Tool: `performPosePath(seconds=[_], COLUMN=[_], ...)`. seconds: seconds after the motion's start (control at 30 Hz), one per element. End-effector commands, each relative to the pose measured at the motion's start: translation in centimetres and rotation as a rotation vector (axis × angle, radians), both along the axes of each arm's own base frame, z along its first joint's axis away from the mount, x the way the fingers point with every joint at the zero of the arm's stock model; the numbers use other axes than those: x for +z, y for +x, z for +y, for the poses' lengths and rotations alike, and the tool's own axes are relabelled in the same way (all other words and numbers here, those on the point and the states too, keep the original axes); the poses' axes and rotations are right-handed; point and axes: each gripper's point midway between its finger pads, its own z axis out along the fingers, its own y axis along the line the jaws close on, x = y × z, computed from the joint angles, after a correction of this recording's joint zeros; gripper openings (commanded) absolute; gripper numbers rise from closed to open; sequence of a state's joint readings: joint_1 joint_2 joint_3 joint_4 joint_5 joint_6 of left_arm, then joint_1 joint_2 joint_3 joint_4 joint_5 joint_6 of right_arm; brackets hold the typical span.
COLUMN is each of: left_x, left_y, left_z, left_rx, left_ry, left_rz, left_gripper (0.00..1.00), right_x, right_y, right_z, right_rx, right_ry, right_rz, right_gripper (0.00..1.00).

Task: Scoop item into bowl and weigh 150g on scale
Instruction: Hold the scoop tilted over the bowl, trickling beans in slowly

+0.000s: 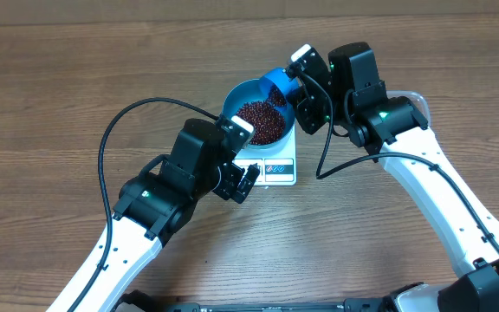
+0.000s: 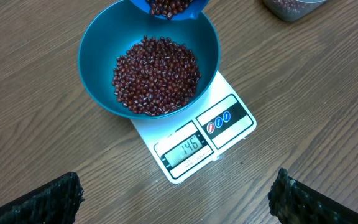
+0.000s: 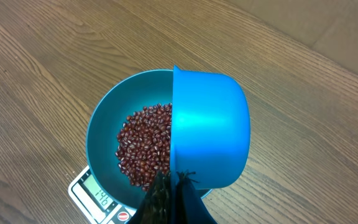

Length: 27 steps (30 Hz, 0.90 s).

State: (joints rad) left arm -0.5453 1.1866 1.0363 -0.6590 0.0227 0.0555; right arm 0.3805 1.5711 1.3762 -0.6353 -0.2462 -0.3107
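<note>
Right jaws: clenched on scoop (image 3: 210, 130), tipped over bowl (image 3: 101, 124) to add beans (image 3: 145, 146).
Left jaws: stood released, clear of scale (image 2: 197, 140).

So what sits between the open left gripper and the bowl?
Between the left gripper and the bowl, the left wrist view shows bare table, then the display end of the scale.

Left hand (image 2: 178, 200) spread wide, right hand (image 3: 173, 182) clamped tight.
</note>
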Motion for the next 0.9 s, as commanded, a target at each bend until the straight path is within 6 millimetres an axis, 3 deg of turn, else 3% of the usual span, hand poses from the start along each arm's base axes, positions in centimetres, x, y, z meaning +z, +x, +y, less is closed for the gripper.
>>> performPosePath(seconds=[0.0,0.87], left_x=[0.55,0.55], left_y=[-0.02,-0.02], left_z=[0.09,0.09], left_rx=[-0.004,-0.004], left_ry=[-0.004,-0.004], left_rz=[-0.018,-0.018], left_gripper=[0.99,1.0], right_x=[0.88,1.12], right_y=[0.42,0.77], right_z=[0.34,0.25], right_rx=[0.002,-0.023], right_ry=[0.006,0.016], right_rz=[-0.03,-0.036], right_gripper=[0.04,0.04])
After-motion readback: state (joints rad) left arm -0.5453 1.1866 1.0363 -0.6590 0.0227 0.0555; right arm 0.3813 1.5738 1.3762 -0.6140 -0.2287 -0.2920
